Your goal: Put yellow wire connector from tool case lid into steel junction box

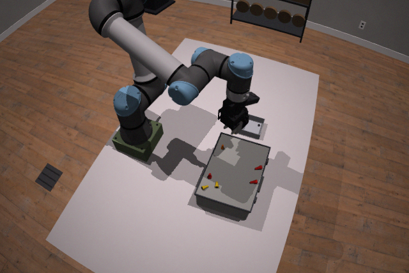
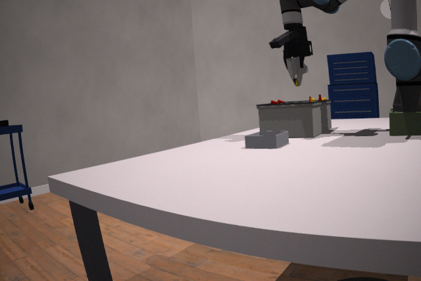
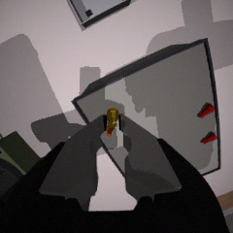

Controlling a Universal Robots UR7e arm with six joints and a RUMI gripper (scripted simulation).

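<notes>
A yellow wire connector (image 3: pixel 112 116) was held clamped in the claw (image 2: pixel 297 81) above the tool case's lid (image 1: pixel 236 171), carry step underway, with lowering into the steel junction box (image 1: pixel 255 126) judged next.

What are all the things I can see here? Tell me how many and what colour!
Table: one, white, middle of the room.
Tool case: one, grey, on the table, lid shut.
Yellow wire connectors: three; two on the lid's near-left corner, one held up in the air.
Red wire connectors: three, on the lid.
Orange wire connector: one, on the lid's far corner.
Junction box: one, grey steel, open-topped, on the table beside the case.
Shelf rack: one, dark, by the wall, holding brown boxes.
Drawer cabinet: one, blue, behind the table.
Cart: one, blue, by the wall.
Floor vent: one, dark.
Arm base: one, green.
Gripper: one, black, jaws closed on a yellow connector above the case.
</notes>
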